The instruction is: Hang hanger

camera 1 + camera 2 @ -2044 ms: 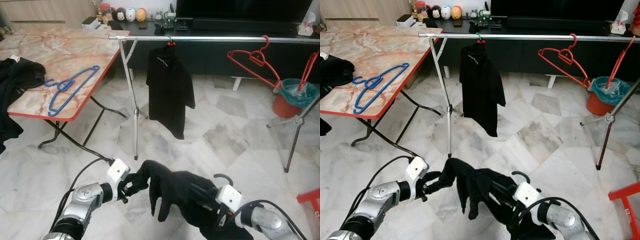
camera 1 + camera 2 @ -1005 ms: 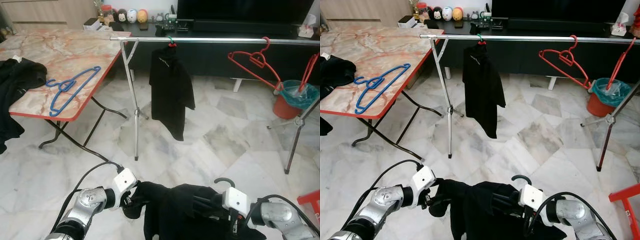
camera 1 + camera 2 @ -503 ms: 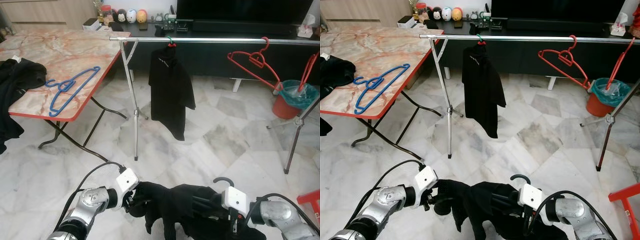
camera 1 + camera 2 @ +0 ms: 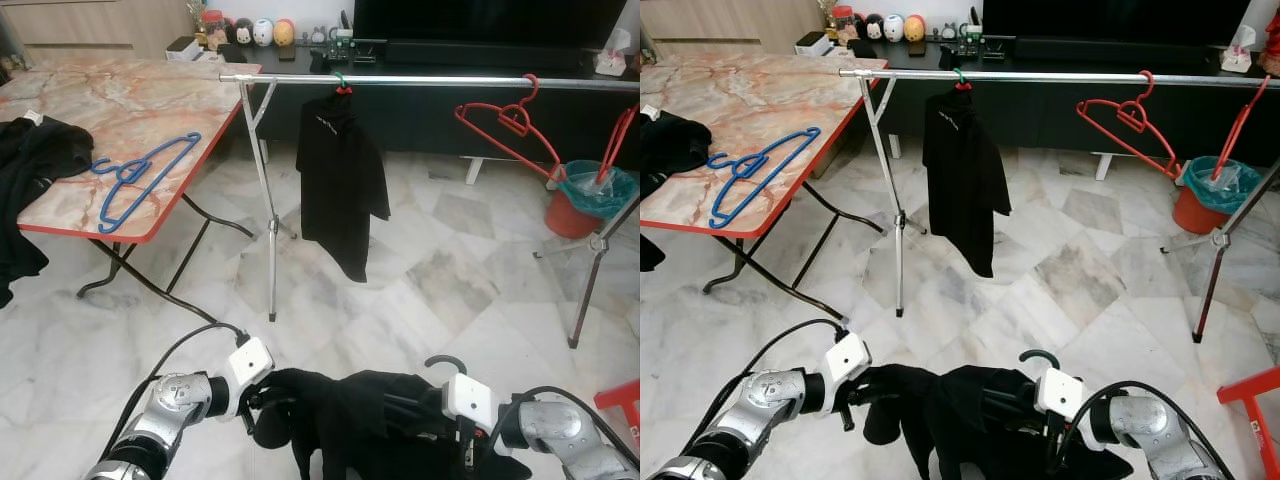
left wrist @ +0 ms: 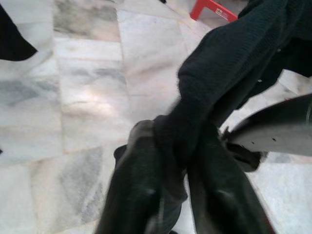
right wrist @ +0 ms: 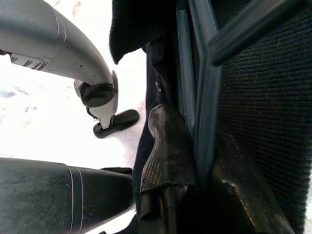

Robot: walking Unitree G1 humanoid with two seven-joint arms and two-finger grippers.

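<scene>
Gripping low in front of me, my left gripper (image 5: 170, 195) pinches a fold of the black knitted garment (image 4: 370, 415), pulling it sideways so the cloth stays spread. My right gripper (image 6: 195, 161) is clamped on the dark grey-blue plastic hanger (image 6: 204, 87) tucked inside that garment, hook (image 4: 443, 362) upward, ready for the silver metal clothes rail (image 4: 420, 78) well ahead, where a black shirt (image 4: 342, 185) hangs.

Pale marble floor (image 4: 450, 280) — folding marble-topped table (image 4: 120, 100), dark cabinet (image 4: 440, 110).
</scene>
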